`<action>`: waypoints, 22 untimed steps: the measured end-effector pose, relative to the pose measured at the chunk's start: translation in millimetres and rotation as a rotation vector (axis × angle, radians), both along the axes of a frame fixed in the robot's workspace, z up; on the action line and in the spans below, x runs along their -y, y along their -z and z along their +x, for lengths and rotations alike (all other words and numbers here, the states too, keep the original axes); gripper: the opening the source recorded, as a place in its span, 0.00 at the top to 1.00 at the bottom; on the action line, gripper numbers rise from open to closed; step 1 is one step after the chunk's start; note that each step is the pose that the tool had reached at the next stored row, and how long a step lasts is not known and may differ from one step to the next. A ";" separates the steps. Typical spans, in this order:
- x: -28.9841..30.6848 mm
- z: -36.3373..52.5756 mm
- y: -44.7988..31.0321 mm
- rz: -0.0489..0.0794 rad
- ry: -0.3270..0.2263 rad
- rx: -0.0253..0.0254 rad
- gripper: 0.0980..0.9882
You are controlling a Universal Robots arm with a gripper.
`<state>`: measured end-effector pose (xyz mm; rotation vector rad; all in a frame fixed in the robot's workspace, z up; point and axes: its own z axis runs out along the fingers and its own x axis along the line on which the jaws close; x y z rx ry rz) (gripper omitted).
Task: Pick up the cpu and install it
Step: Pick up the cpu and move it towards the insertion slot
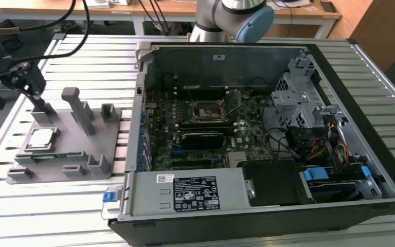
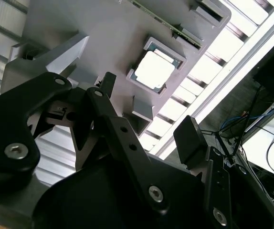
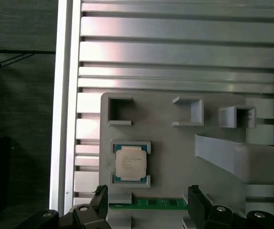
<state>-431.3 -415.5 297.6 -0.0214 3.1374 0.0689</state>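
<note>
Silver-topped and square, the cpu [image 1: 41, 138] lies flat in a shallow framed pocket of the grey fixture [image 1: 81, 154]. The fixture sits on the slatted metal table [image 1: 60, 206] at the exterior view's left, just beside the open computer case [image 1: 252, 226]. Several upright posts [image 1: 81, 110] rise from the fixture near the pocket.

The hand [image 1: 41, 105] hangs over the far part of the fixture, well above the level of the cpu's pocket and not touching the chip. In both wrist views its black fingers [image 3: 195, 202] stand spread wide with nothing between them — released, gripping nothing. In the first wrist view the cpu [image 3: 131, 162] lies ahead of the gap between the fingertips, nearer to one finger than the other. A thin green board strip [image 3: 149, 204] runs along the fixture between the pocket and the fingertips. In the second wrist view the cpu [image 2: 153, 70] shows bright in its frame beyond the hand [image 2: 149, 114], with the table's slats past the fixture's edge.

Inside the case, the black socket [image 1: 208, 110] sits on the motherboard — well apart from the cpu.
</note>
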 end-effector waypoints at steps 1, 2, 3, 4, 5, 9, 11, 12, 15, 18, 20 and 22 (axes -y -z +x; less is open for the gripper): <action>0.0 0.0 0.4 0.000 0.000 -0.0001 0.26; 0.0 0.0 1.0 0.000 0.000 -0.0001 0.26; 0.0 0.0 1.5 0.000 0.000 0.0000 0.26; 0.0 0.0 2.1 0.000 0.000 -0.0001 0.26; 0.0 0.0 2.5 0.000 0.000 -0.0001 0.26; 0.0 0.0 4.2 0.000 0.000 -0.0002 0.26; 0.0 0.0 5.0 0.000 0.000 -0.0001 0.26; 0.0 0.0 5.4 0.000 0.000 -0.0001 0.26; 0.0 0.0 6.3 0.000 0.000 -0.0002 0.26; 0.0 0.0 7.4 0.000 0.000 -0.0001 0.26; 0.0 0.0 8.1 0.000 0.000 -0.0001 0.26; 0.0 0.0 8.7 0.000 0.000 -0.0002 0.26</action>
